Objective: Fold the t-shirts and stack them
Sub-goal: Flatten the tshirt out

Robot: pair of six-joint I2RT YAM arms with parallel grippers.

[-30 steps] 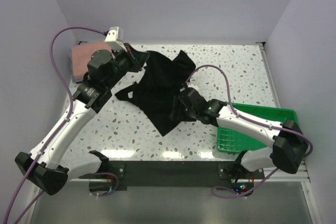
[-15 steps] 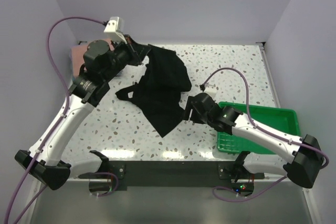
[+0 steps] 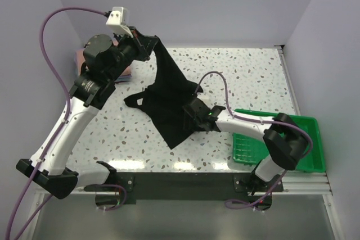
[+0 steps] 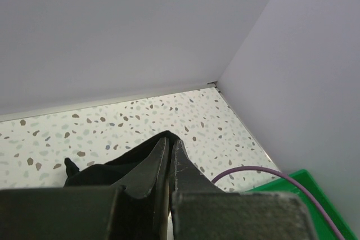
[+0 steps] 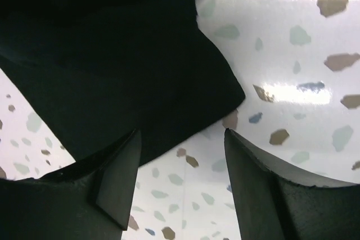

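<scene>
Grip on black t-shirt [image 3: 169,102]
The left hand [image 3: 148,44] is clamped shut on the shirt's far corner, raised at far left; the right hand [image 3: 188,117] is spread wide, low over its near edge on the surface [image 3: 247,71].

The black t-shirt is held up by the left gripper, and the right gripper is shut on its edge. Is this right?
Not fully. The left gripper does hold up the black t-shirt, but the right gripper is open, not shut: the right wrist view shows its jaws standing apart by the shirt's edge, clamping nothing.
</scene>
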